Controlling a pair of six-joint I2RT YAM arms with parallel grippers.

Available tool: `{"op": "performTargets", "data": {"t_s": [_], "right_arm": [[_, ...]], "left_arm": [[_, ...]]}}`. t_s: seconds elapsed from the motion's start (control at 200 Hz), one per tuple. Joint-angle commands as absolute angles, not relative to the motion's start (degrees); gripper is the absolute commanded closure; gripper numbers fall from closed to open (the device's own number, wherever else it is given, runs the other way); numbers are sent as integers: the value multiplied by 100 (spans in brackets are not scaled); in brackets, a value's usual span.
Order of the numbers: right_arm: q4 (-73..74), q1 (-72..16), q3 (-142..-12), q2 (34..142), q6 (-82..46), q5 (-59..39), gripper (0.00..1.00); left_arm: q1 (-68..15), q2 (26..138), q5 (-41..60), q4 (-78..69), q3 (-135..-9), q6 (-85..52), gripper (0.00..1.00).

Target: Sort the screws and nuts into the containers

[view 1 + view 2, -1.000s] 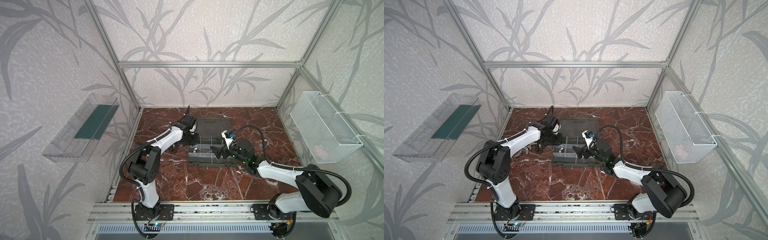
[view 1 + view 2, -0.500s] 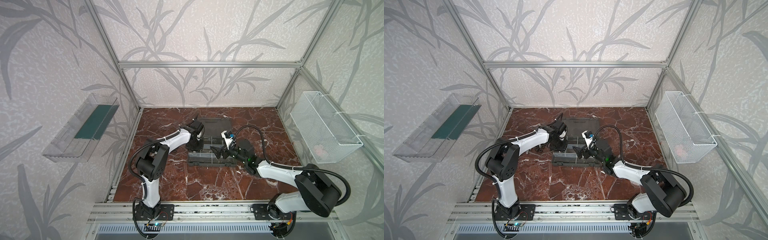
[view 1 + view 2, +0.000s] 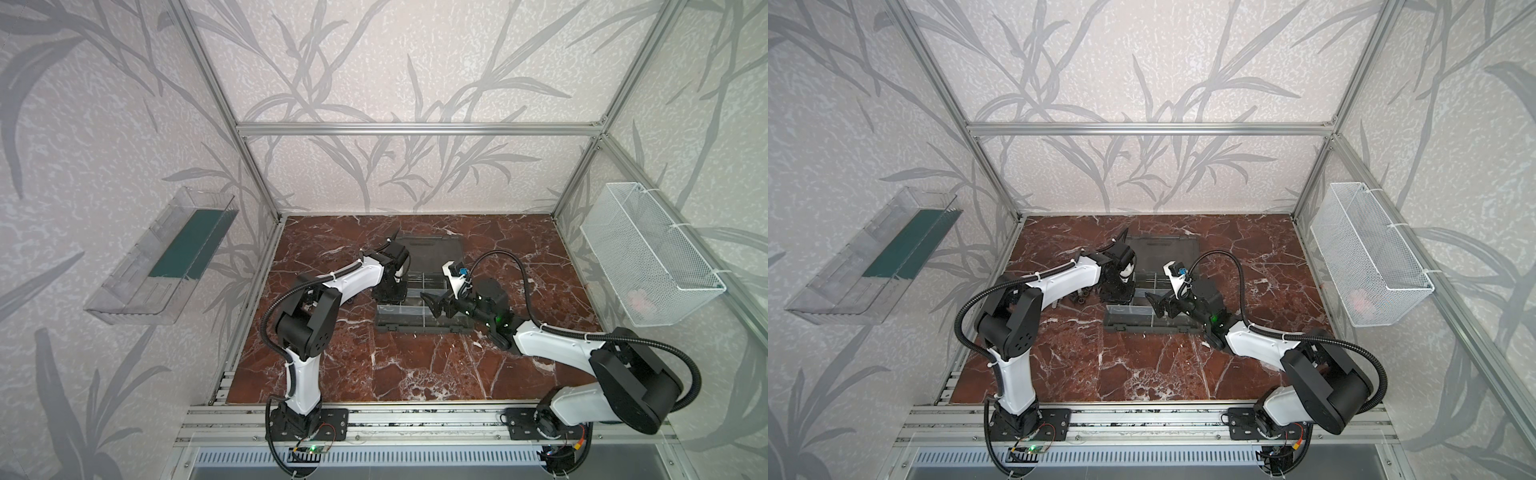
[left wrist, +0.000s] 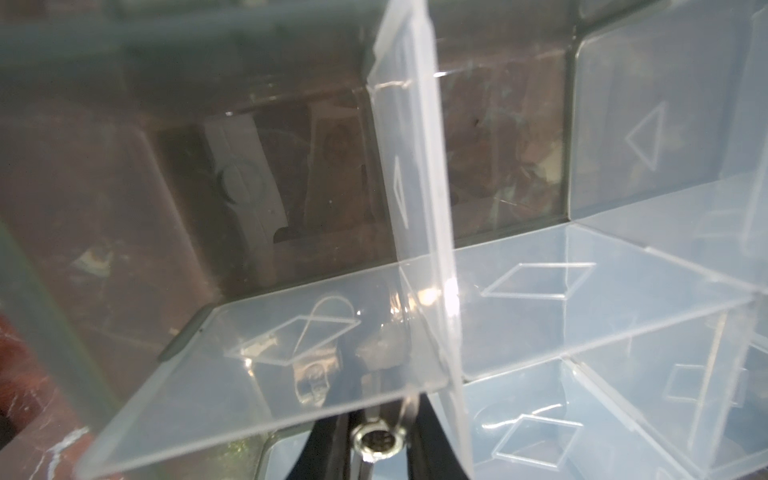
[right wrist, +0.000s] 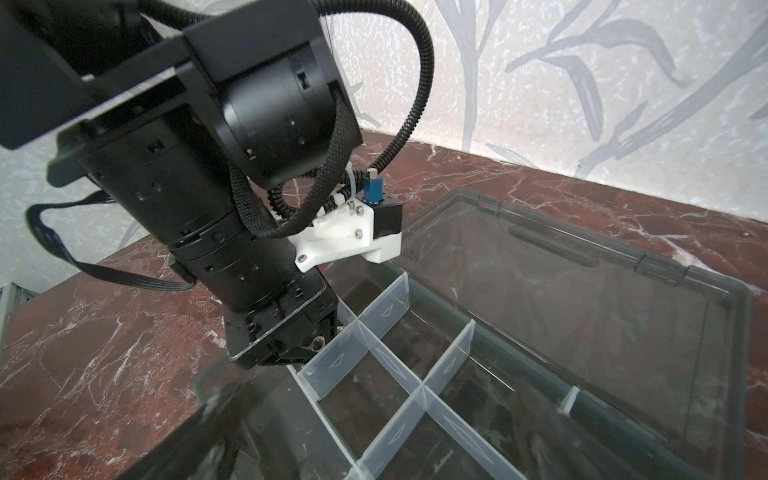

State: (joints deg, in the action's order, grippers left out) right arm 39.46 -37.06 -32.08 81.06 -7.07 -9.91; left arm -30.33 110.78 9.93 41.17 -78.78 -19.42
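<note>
**Q:** What are we holding, and where?

**A:** Our left gripper (image 4: pixel 376 415) is pinching a silver nut (image 4: pixel 377 441) between its fingers. The nut is sitting just short of a translucent divider (image 4: pixel 291 374).

**Q:** How are we releasing it well?

**A:** In our judgement, we are lowering it clear of that edge and opening slowly over the compartment (image 4: pixel 282 461) beneath the fingertips. Beyond them, our right gripper (image 3: pixel 434 301) is hovering with its jaws spread wide.

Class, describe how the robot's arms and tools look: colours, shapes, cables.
The left arm and right arm have white link shells and black cylindrical joints. Black ribbed conduits loop along both. The left tool and right tool are black, each beside a white camera bracket with a blue connector.
</note>
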Motion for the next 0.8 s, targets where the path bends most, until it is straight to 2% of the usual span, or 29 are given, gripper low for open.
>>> {"op": "performTargets", "data": {"t_s": [0.0, 0.47, 0.595, 0.795], "right_arm": [[4052, -3682, -3226, 8130, -685, -950, 1], [3971, -3653, -3243, 8126, -695, -719, 1], [3076, -3533, -3589, 7993, -720, -306, 1], [728, -3218, -4466, 7939, -994, 728, 1]], "left_arm": [[-3052, 11050, 935, 4253, -8051, -1863, 78], [-3026, 10773, 744, 4238, -8072, -1812, 70], [-2882, 10387, 774, 4144, -8006, -1852, 64], [-2709, 9413, 807, 3841, -7677, -1946, 56]]}}
